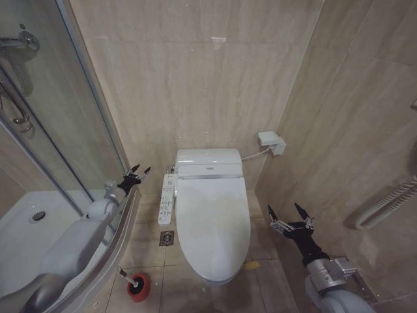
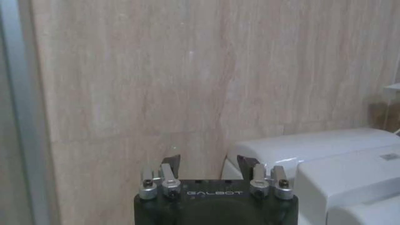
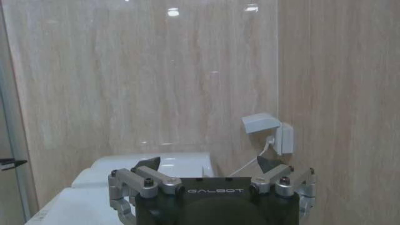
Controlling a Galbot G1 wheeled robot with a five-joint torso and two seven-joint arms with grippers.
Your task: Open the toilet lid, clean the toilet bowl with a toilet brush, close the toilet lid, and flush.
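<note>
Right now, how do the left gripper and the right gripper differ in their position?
The left gripper is beside the shower glass, near the toilet tank; the right gripper sits higher, beside the closed toilet lid. The left is farther from the camera, the right nearer. Both are open and empty.

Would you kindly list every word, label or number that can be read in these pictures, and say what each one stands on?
"GALBOT", on the black body of the left gripper, in the left wrist view.
"GALBOT", on the black body of the right gripper, in the right wrist view.
Markings on the side control panel beside the toilet lid: too small to read.
Small label on the toilet's rear unit: too small to read.
</note>
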